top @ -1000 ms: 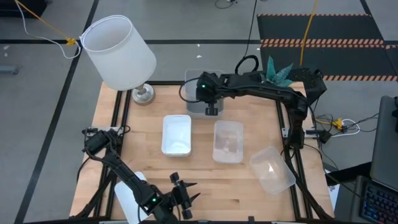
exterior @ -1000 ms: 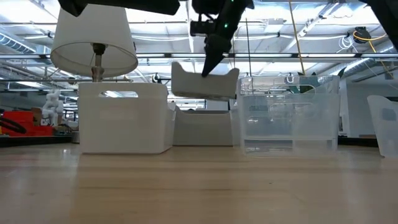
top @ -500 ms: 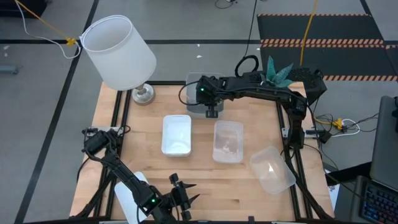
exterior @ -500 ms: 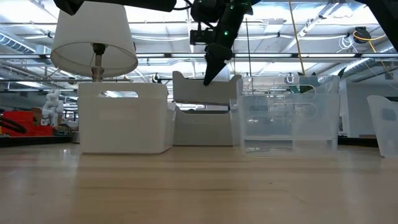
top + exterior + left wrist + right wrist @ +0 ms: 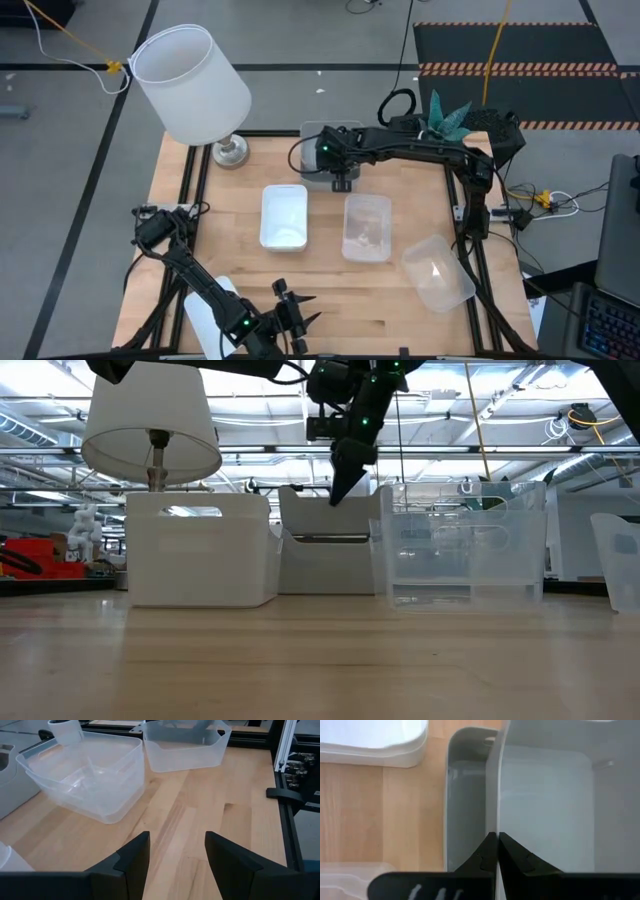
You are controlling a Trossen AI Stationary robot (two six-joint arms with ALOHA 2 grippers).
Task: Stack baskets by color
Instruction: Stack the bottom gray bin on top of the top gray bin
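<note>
My right gripper (image 5: pixel 340 180) is shut on a grey-blue basket (image 5: pixel 330 510) at the table's far middle. That basket sits part-way down in a second grey-blue basket (image 5: pixel 325 565), which rests on the table. A white basket (image 5: pixel 284 215) and a clear basket (image 5: pixel 366 226) stand side by side on their bases at mid-table. Another clear basket (image 5: pixel 438 272) lies askew at the right edge. My left gripper (image 5: pixel 296 316) waits open near the front edge, pointing at the clear baskets (image 5: pixel 90 775), with nothing between its fingers. My right gripper pinches the upper basket's side wall at its rim (image 5: pixel 496 820), one finger inside the basket and one outside. The fingers (image 5: pixel 340 485) slant down from above. The basket stands about level, its lower part inside the basket beneath and its rim still above that one's.
A lamp with a big white shade (image 5: pixel 190 85) stands on its base (image 5: pixel 230 150) at the far left corner. A teal plant (image 5: pixel 447 115) sits at the far right. A white thing (image 5: pixel 212 305) lies under my left arm. Bare wood shows along the front middle.
My right gripper has gone down with the grey-blue basket. The basket hung tilted above the lower grey-blue one; now it is level and has sunk part-way into it.
</note>
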